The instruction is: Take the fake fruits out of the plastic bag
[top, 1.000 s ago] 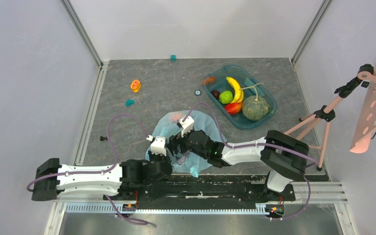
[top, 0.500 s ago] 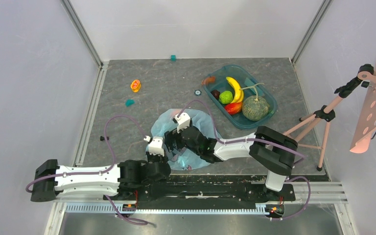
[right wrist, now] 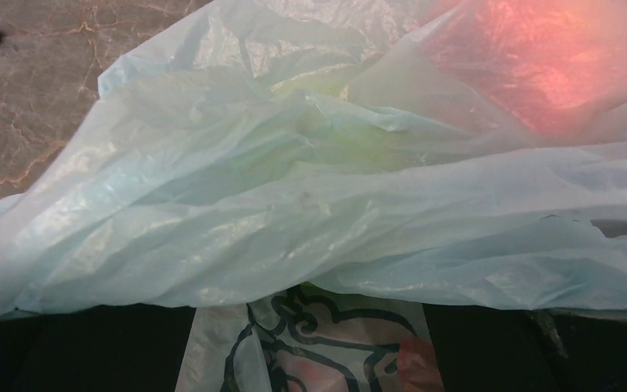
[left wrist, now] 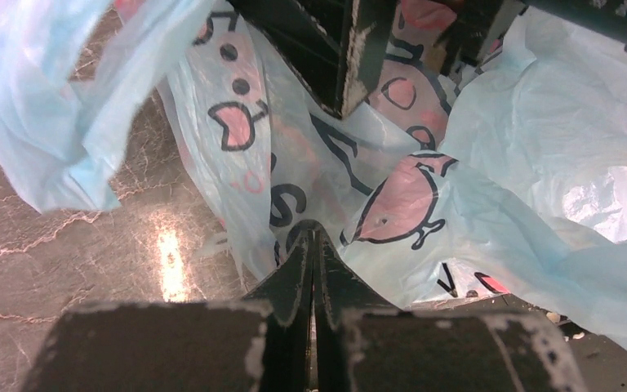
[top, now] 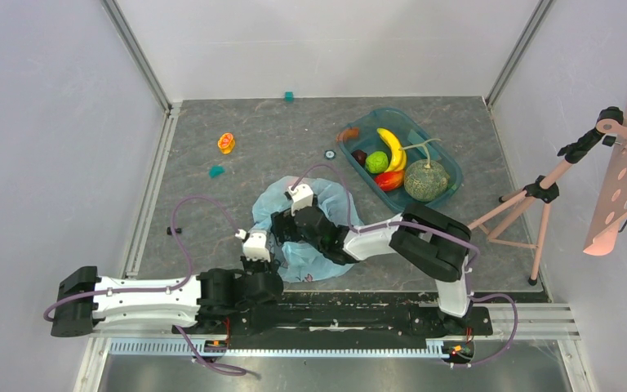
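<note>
— Where's the bag?

— The bag [top: 341, 206] lies crumpled on the table [top: 253, 139], just in front of both arms. Something pinkish-red glows through its film. I'd guess that's the peach [right wrist: 539, 57], inside the bag. There's a greenish tint beside it that I can't name.

— Why is one arm parked at the bag's edge?

— The left gripper [left wrist: 312, 237] is closed at the bag's near-left edge, and its tips seem to pinch the printed film. I'd say it's anchoring that side so the bag can't slide or fold shut.

— And the other arm?

— The right gripper [right wrist: 310, 351] is over the bag's middle. Its jaws are spread wide, with loose film between them and nothing held. It looks ready to go in for the peach, but film covers the fruit, so it could grab plastic instead.

— What about the rest of the fruit?

— Most of it's out of the bag. The melon [top: 425, 181] and a few others lie in the tray [top: 455, 175], well apart from the bag on its far right.
</note>
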`<act>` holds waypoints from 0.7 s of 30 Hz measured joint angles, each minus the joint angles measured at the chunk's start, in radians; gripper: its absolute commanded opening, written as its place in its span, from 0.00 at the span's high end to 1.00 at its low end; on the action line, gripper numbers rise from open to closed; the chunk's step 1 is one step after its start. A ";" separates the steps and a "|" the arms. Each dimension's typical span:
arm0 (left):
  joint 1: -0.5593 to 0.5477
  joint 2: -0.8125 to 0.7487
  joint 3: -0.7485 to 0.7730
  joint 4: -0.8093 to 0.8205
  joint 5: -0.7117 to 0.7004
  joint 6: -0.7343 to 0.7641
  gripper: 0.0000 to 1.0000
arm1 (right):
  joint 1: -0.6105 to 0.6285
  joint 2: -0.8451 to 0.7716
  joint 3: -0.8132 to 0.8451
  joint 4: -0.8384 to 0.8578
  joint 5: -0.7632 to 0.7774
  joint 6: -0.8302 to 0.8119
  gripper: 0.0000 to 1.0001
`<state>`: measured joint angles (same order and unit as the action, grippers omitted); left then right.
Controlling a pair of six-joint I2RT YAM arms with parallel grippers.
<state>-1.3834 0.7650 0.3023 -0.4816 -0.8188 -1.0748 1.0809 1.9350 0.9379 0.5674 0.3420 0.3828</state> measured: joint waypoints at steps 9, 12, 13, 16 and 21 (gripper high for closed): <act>0.000 -0.026 -0.016 0.000 -0.003 -0.010 0.98 | -0.021 0.050 0.074 0.012 -0.002 0.010 0.26; 0.000 -0.036 -0.016 0.000 -0.003 -0.010 0.98 | -0.028 0.050 0.074 0.021 -0.005 0.021 0.40; 0.000 -0.040 -0.016 0.000 -0.003 -0.010 0.98 | -0.031 0.050 0.073 0.026 -0.006 0.025 0.44; 0.000 -0.048 -0.018 -0.001 -0.003 -0.011 0.98 | -0.039 0.050 0.061 0.062 -0.010 0.035 0.50; 0.000 -0.071 -0.022 -0.010 -0.003 -0.015 0.98 | -0.043 0.043 0.018 0.089 -0.019 0.035 0.54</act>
<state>-1.3834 0.6937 0.2802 -0.4919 -0.8223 -1.0897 1.0374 1.9778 0.9562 0.6559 0.3225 0.4183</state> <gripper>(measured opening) 0.026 0.482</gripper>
